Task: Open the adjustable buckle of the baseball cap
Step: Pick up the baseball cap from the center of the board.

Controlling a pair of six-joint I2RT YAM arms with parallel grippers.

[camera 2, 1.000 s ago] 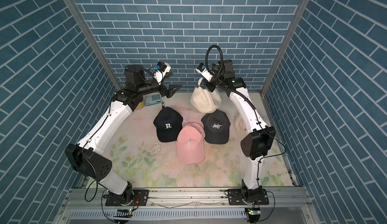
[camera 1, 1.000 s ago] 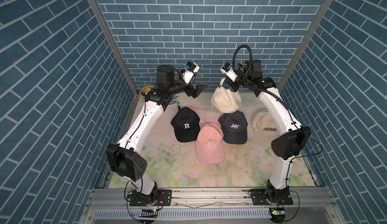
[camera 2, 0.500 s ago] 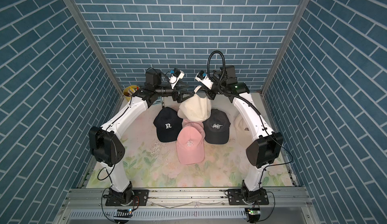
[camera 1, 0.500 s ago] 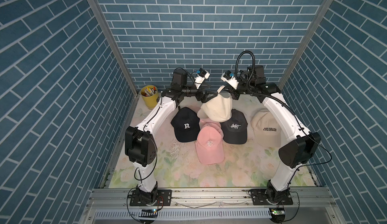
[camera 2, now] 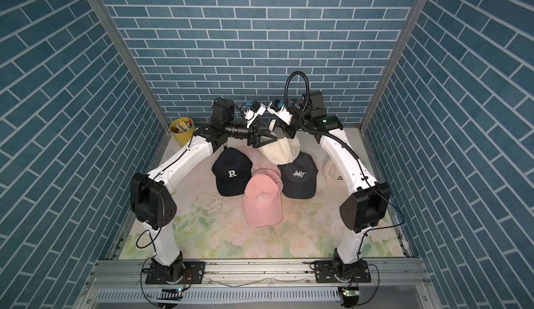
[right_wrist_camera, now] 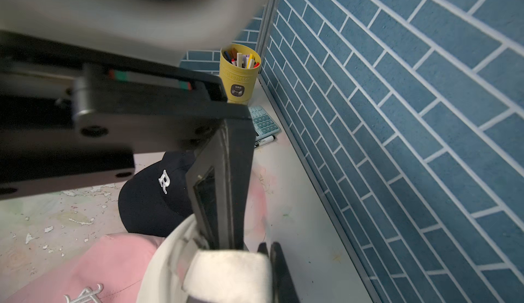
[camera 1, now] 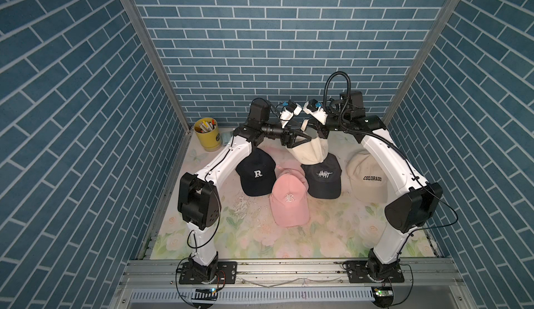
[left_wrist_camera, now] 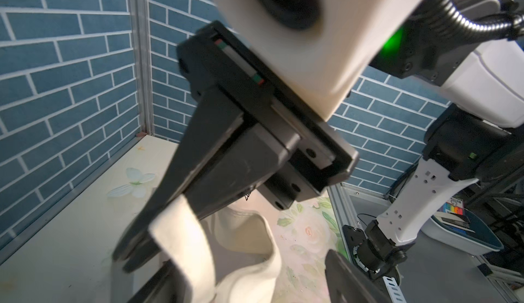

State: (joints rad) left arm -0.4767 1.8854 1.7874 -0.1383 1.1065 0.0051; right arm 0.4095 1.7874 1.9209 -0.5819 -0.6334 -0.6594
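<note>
In both top views you have the floral-printed tabletop with four caps lying on it and a fifth held up toward its 12 o'clock end. That fifth one, the cream fabric baseball cap, hangs between the two arms, over the rear of the black fabric cap lettered HEART.

Take the pink cap with a white R as centre. The navy cap with a white R lies at 10 o'clock, the HEART cap at 1 o'clock, and the beige cap lettered COLORADO at 2 o'clock. A yellow plastic cup of pens stands in the table's 11 o'clock corner.

In the left wrist view, your right gripper is pinched tight on the cream cap's back strap. Your left gripper has its jaws well apart around that strap and grips nothing. You cannot make out the buckle itself.
</note>
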